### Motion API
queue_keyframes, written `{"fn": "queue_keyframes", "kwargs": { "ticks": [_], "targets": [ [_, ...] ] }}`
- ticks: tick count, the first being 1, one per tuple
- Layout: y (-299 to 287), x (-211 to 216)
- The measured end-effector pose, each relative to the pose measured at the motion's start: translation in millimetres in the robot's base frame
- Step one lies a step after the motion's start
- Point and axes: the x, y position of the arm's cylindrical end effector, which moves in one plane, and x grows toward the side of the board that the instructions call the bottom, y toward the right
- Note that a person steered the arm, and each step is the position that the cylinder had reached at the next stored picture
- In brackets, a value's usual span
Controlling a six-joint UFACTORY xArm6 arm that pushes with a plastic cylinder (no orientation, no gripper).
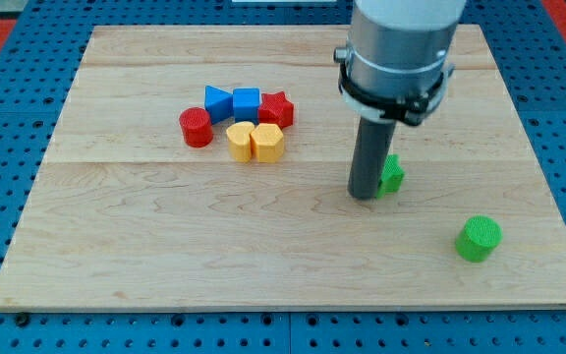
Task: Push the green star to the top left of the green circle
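- Pale wooden table (165, 256): no readable writing.
- Dark rod end effector, no jaws, holding nothing; my tip (365, 196) touches the green plastic star (392, 174), upper left of the green plastic circle (479, 238).
- Red, blue and yellow blocks (239, 123) cluster at the view's upper left.

— Where's the rod now?
— My tip (366, 196) is down on the desk (165, 256), right of centre, touching the green star's (391, 174) left side. Half the star is hidden behind the rod.
— And the green circle (479, 238)?
— Lower right of the star, apart from it.
— The rest?
— Bunched at upper left: red circle (196, 127), blue triangle (218, 102), blue cube (247, 102), red star (277, 108), and two yellow blocks (254, 142) side by side below them.
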Motion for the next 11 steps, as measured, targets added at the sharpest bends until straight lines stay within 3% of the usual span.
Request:
{"fn": "queue_keyframes", "kwargs": {
  "ticks": [1,2,3,4,6,9,10,11],
  "targets": [
    [-38.5,-16.2],
    [-36.0,-43.6],
    [29.3,-1.1],
    [55.1,21.0],
    [17.7,-56.7],
    [17.5,-60.0],
    [-1.6,-40.0],
    [-108.0,-2.5]
  ]
}}
